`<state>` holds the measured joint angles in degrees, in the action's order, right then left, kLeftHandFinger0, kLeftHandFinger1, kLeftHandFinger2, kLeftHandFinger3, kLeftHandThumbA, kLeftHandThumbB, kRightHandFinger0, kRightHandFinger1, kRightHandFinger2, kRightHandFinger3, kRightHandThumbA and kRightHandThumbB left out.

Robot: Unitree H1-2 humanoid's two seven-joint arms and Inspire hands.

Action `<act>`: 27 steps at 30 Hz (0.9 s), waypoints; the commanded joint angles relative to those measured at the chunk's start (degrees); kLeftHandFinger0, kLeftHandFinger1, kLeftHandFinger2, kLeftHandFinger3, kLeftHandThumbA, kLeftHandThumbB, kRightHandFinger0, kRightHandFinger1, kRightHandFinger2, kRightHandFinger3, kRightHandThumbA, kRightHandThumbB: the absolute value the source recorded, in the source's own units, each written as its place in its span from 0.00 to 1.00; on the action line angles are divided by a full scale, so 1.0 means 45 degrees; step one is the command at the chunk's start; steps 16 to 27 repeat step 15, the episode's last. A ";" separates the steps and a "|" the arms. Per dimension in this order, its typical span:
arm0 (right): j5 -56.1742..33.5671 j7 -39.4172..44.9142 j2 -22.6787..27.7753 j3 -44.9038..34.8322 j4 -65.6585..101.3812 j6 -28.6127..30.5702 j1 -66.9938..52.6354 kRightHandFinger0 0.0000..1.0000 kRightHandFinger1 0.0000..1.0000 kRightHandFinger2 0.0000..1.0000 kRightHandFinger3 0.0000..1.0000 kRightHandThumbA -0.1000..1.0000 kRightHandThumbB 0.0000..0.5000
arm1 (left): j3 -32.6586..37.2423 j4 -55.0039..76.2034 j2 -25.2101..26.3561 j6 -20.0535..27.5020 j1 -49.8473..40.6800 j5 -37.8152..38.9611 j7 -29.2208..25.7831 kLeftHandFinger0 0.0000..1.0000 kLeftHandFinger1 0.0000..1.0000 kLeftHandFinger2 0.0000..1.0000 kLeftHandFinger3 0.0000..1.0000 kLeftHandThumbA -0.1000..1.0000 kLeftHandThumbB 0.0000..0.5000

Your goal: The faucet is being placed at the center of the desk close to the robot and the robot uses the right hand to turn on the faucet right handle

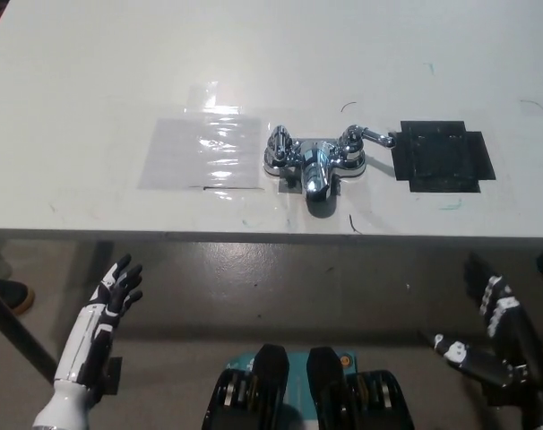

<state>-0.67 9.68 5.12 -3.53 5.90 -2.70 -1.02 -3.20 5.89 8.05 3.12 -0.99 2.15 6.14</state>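
Observation:
A chrome faucet [314, 158] stands on the white desk [254, 54] near its front edge, about the middle. Its right handle [366, 136] points out to the right, toward a black square patch. Its left handle [278, 141] sits upright. My black right hand [494, 330] hangs open below the desk's front edge at the lower right, well away from the faucet. Over at the lower left my white left hand [113, 291] rests open, also below the desk edge.
A black square patch [442, 155] lies on the desk just right of the faucet. A clear plastic sheet [202, 150] is taped down to the faucet's left. Part of a shoe [4, 292] shows on the floor at far left.

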 commanded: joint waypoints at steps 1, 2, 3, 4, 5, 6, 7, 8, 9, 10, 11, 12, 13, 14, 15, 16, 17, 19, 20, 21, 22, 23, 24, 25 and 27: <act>-0.0503 0.0207 -0.0005 0.0218 -0.0433 0.0988 0.0299 1.00 1.00 1.00 1.00 0.90 0.25 | -0.0012 0.0365 0.0257 0.0006 0.0428 0.0241 0.0185 1.00 1.00 1.00 1.00 0.97 0.41; -0.0639 0.0287 -0.0023 0.0262 -0.0383 0.0895 0.0254 1.00 1.00 1.00 1.00 0.90 0.28 | -0.0009 0.0349 0.0253 0.0010 0.0499 0.0255 0.0179 1.00 1.00 1.00 1.00 0.97 0.40; -0.0594 0.0277 -0.0029 0.0325 -0.0403 0.0929 0.0214 1.00 1.00 1.00 1.00 0.91 0.31 | 0.0010 0.0382 0.0254 -0.0022 0.0525 0.0168 0.0142 1.00 1.00 1.00 1.00 0.98 0.39; -0.0600 0.0286 -0.0018 0.0361 -0.0441 0.0970 0.0203 1.00 1.00 1.00 1.00 0.92 0.30 | 0.0016 0.0374 0.0258 0.0003 0.0542 0.0146 0.0135 1.00 1.00 1.00 1.00 0.98 0.38; -0.0672 0.0374 0.0025 0.0433 -0.0519 0.0984 0.0210 1.00 1.00 1.00 1.00 0.92 0.26 | 0.0031 0.0375 0.0263 0.0061 0.0566 0.0066 0.0106 1.00 1.00 1.00 1.00 0.98 0.37; -0.0706 0.0392 0.0045 0.0459 -0.0533 0.0976 0.0217 1.00 1.00 1.00 1.00 0.93 0.25 | 0.0035 0.0383 0.0265 0.0065 0.0569 0.0040 0.0096 1.00 1.00 1.00 1.00 0.99 0.37; -0.0736 0.0464 0.0103 0.0512 -0.0577 0.0948 0.0266 1.00 1.00 1.00 1.00 0.94 0.19 | 0.0032 0.0405 0.0273 0.0053 0.0586 0.0045 0.0100 1.00 1.00 1.00 1.00 0.99 0.37; -0.0765 0.0520 0.0161 0.0552 -0.0581 0.0873 0.0295 1.00 1.00 1.00 1.00 0.95 0.17 | 0.0030 0.0433 0.0274 0.0029 0.0581 0.0055 0.0103 1.00 1.00 1.00 1.00 0.99 0.37; -0.0756 0.0572 0.0221 0.0608 -0.0595 0.0764 0.0344 1.00 1.00 1.00 1.00 0.97 0.15 | 0.0027 0.0456 0.0277 0.0038 0.0557 0.0077 0.0111 1.00 1.00 1.00 1.00 0.99 0.35; -0.0723 0.0579 0.0258 0.0637 -0.0632 0.0711 0.0381 1.00 1.00 1.00 1.00 0.99 0.15 | 0.0022 0.0433 0.0281 0.0075 0.0567 0.0089 0.0115 1.00 1.00 1.00 1.00 1.00 0.34; -0.0688 0.0569 0.0275 0.0653 -0.0619 0.0674 0.0384 1.00 1.00 1.00 1.00 1.00 0.16 | 0.0022 0.0434 0.0273 0.0083 0.0568 0.0100 0.0114 1.00 1.00 1.00 1.00 1.00 0.32; -0.0632 0.0573 0.0322 0.0695 -0.0625 0.0646 0.0400 1.00 1.00 1.00 1.00 1.00 0.17 | 0.0021 0.0435 0.0263 0.0095 0.0566 0.0126 0.0120 1.00 1.00 1.00 1.00 1.00 0.29; -0.0620 0.0599 0.0364 0.0730 -0.0674 0.0675 0.0426 1.00 1.00 1.00 1.00 1.00 0.16 | 0.0020 0.0429 0.0266 0.0104 0.0566 0.0143 0.0130 1.00 1.00 1.00 1.00 1.00 0.29; -0.0643 0.0622 0.0388 0.0753 -0.0726 0.0720 0.0456 1.00 1.00 1.00 1.00 1.00 0.17 | 0.0014 0.0459 0.0247 0.0041 0.0572 0.0108 0.0090 1.00 1.00 1.00 1.00 1.00 0.32; -0.0611 0.0612 0.0413 0.0787 -0.0764 0.0788 0.0474 1.00 1.00 1.00 1.00 1.00 0.17 | 0.0010 0.0436 0.0248 0.0085 0.0576 0.0097 0.0083 1.00 1.00 1.00 1.00 1.00 0.31; -0.0611 0.0612 0.0413 0.0787 -0.0764 0.0788 0.0474 1.00 1.00 1.00 1.00 1.00 0.17 | 0.0010 0.0436 0.0248 0.0085 0.0576 0.0097 0.0083 1.00 1.00 1.00 1.00 1.00 0.31; -0.0611 0.0612 0.0413 0.0787 -0.0764 0.0788 0.0474 1.00 1.00 1.00 1.00 1.00 0.17 | 0.0010 0.0436 0.0248 0.0085 0.0576 0.0097 0.0083 1.00 1.00 1.00 1.00 1.00 0.31; -0.0611 0.0612 0.0413 0.0787 -0.0764 0.0788 0.0474 1.00 1.00 1.00 1.00 1.00 0.17 | 0.0010 0.0436 0.0248 0.0085 0.0576 0.0097 0.0083 1.00 1.00 1.00 1.00 1.00 0.31; -0.0611 0.0612 0.0413 0.0787 -0.0764 0.0788 0.0474 1.00 1.00 1.00 1.00 1.00 0.17 | 0.0010 0.0436 0.0248 0.0085 0.0576 0.0097 0.0083 1.00 1.00 1.00 1.00 1.00 0.31; -0.0611 0.0612 0.0413 0.0787 -0.0764 0.0788 0.0474 1.00 1.00 1.00 1.00 1.00 0.17 | 0.0010 0.0436 0.0248 0.0085 0.0576 0.0097 0.0083 1.00 1.00 1.00 1.00 1.00 0.31; -0.0611 0.0612 0.0413 0.0787 -0.0764 0.0788 0.0474 1.00 1.00 1.00 1.00 1.00 0.17 | 0.0010 0.0436 0.0248 0.0085 0.0576 0.0097 0.0083 1.00 1.00 1.00 1.00 1.00 0.31; -0.0611 0.0612 0.0413 0.0787 -0.0764 0.0788 0.0474 1.00 1.00 1.00 1.00 1.00 0.17 | 0.0010 0.0436 0.0248 0.0085 0.0576 0.0097 0.0083 1.00 1.00 1.00 1.00 1.00 0.31; -0.0611 0.0612 0.0413 0.0787 -0.0764 0.0788 0.0474 1.00 1.00 1.00 1.00 1.00 0.17 | 0.0010 0.0436 0.0248 0.0085 0.0576 0.0097 0.0083 1.00 1.00 1.00 1.00 1.00 0.31; -0.0611 0.0612 0.0413 0.0787 -0.0764 0.0788 0.0474 1.00 1.00 1.00 1.00 1.00 0.17 | 0.0010 0.0436 0.0248 0.0085 0.0576 0.0097 0.0083 1.00 1.00 1.00 1.00 1.00 0.31; -0.0611 0.0612 0.0413 0.0787 -0.0764 0.0788 0.0474 1.00 1.00 1.00 1.00 1.00 0.17 | 0.0010 0.0436 0.0248 0.0085 0.0576 0.0097 0.0083 1.00 1.00 1.00 1.00 1.00 0.31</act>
